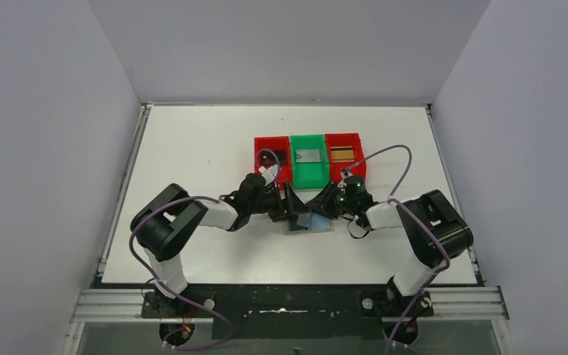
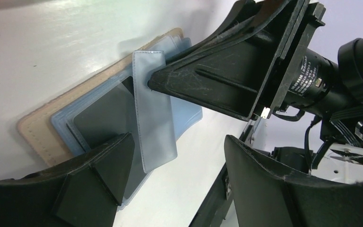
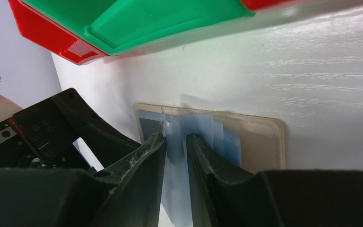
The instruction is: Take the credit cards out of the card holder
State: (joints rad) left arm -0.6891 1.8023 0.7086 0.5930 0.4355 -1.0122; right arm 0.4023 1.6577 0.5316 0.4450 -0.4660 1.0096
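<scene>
The white table (image 1: 192, 148) carries everything. At its far middle three bins stand touching in a row: a left red bin (image 1: 260, 144), a green bin (image 1: 307, 177) and a right red bin (image 1: 344, 137). One card lies in each: a dark card (image 1: 279, 157), a silver-grey card (image 1: 309, 156) and a gold-brown card (image 1: 342, 154). I can read no writing on any of them.

Nearer to me, just in front of the bins and between my two tools, the card holder (image 2: 33, 127) lies open and flat on the table, with its beige-tan cover down and its light blue lining up.

My right gripper (image 3: 176, 139) is clamped on a clear sleeve (image 2: 153, 118) of the holder, which stands up off the lining between its two fingers. My left gripper (image 2: 177, 142) has its jaws well apart, one on either side of that sleeve. One finger lies over the corner of another dark card in the holder (image 2: 104, 113), which sits in its pocket. I cannot tell whether the finger presses on it.

Small white print (image 2: 307, 82) runs along the black barrel at my right wrist, too small and tilted to read.
</scene>
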